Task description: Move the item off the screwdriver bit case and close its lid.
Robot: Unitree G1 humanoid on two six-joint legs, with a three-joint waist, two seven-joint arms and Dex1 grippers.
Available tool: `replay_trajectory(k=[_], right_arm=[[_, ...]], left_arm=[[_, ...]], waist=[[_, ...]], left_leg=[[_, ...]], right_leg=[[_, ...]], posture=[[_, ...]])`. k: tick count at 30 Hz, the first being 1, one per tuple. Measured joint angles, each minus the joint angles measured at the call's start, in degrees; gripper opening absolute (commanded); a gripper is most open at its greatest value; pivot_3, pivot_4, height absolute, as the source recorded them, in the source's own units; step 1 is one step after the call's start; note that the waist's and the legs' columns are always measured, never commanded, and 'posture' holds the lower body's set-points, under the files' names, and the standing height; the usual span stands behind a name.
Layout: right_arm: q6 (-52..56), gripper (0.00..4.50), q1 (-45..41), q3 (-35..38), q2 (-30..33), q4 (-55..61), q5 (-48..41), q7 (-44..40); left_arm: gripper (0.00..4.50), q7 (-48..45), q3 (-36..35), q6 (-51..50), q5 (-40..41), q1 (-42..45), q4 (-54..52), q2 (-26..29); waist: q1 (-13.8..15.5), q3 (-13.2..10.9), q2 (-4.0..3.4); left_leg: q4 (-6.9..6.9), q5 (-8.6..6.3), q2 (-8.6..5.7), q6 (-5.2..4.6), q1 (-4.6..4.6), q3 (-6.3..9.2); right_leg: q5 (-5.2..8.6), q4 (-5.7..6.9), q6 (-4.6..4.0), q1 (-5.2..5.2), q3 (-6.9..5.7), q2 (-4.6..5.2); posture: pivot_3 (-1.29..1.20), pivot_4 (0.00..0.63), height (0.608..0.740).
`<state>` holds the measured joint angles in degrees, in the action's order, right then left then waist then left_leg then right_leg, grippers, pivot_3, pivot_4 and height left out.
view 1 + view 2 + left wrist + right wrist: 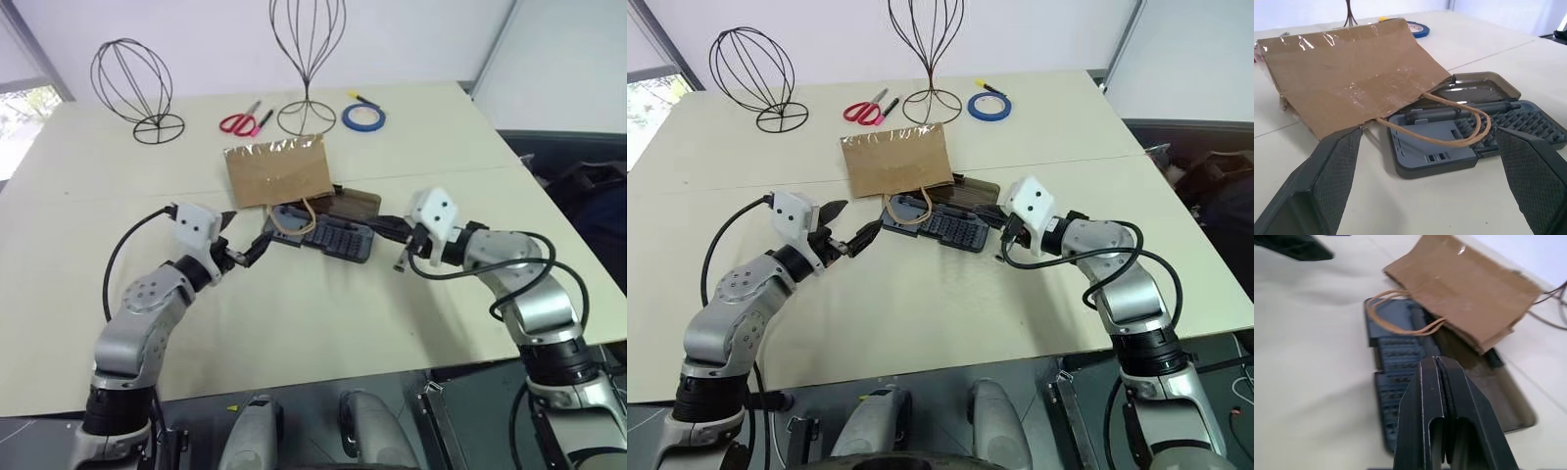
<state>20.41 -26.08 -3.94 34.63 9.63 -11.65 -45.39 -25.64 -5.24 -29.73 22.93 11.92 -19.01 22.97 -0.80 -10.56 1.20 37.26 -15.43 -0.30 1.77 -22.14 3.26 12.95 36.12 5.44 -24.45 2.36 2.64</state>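
Left claw [247, 253] is spread wide, empty, near the case's end; right claw [1442, 382] is clenched, empty. Paper bag [1352, 83] lies w/ one edge on the lid [975, 186], handles [1449, 122] over the bit case [940, 227]. Bag prob. light, floppy; better pinch a handle loop.

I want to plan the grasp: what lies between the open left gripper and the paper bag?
The open bit case; in the left wrist view the left gripper faces the paper bag with the case and the bag's handle loop between.

Paper bag [277, 168] overlapping open bit case [328, 233], grippers either side
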Motion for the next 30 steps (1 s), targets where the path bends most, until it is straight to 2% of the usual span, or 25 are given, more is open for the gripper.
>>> replay_trajectory(k=[11, 14, 21, 26, 30], right_arm=[[-1.59, 0.0, -6.01, -0.28, -2.44, -8.09, 2.48, 2.23], [-2.15, 0.88, -10.0, -0.6, -4.71, -13.39, 4.03, 3.73], [-5.16, 4.47, -21.57, -4.47, -13.34, -30.38, 7.77, 6.26], [-9.53, 4.47, -29.35, -4.6, -17.79, -47.81, 9.45, 8.51], [-12.64, 4.47, -38.22, -2.04, -21.27, -63.97, 9.54, 12.85]], left_arm=[[4.48, 1.07, 0.51, 0.02, -1.17, 0.11, 0.34, -0.87], [4.5, 1.34, 0.57, 0.06, -1.28, 0.11, 0.36, -1.13], [4.5, 2.13, 1.55, 0.39, -1.8, 0.51, 0.55, -1.73], [4.5, 2.44, 1.44, 0.87, -2.31, 0.43, 0.83, -1.8], [4.5, 2.74, 1.59, 1.52, -2.41, 0.56, 0.86, -2.32]], waist=[[-0.03, 0.0, 0.0], [-0.21, 0.0, 0.0], [-0.14, -0.01, -0.02], [-0.21, -0.02, -0.04], [-0.42, -0.05, -0.09]], left_leg=[[0.0, 0.0, 0.0, 0.0, 0.0, -0.01], [-0.01, 0.0, 0.0, 0.0, 0.01, -0.01], [-0.06, 0.0, -0.01, 0.01, 0.0, 0.0], [-0.05, 0.01, -0.05, 0.01, -0.01, -0.02], [-0.14, 0.01, -0.04, 0.01, -0.03, -0.02]], right_leg=[[0.0, 0.0, 0.0, 0.0, 0.01, 0.01], [-0.01, 0.01, 0.0, 0.0, 0.01, -0.01], [-0.02, 0.01, 0.0, -0.04, 0.0, 0.03], [-0.03, 0.02, 0.0, -0.05, 0.01, 0.07], [-0.04, 0.04, -0.02, -0.14, 0.01, 0.04]], posture=[[0.0, 0.15, 0.74], [0.0, 0.15, 0.74], [0.0, 0.15, 0.74], [0.0, 0.15, 0.74], [0.0, 0.15, 0.74]])
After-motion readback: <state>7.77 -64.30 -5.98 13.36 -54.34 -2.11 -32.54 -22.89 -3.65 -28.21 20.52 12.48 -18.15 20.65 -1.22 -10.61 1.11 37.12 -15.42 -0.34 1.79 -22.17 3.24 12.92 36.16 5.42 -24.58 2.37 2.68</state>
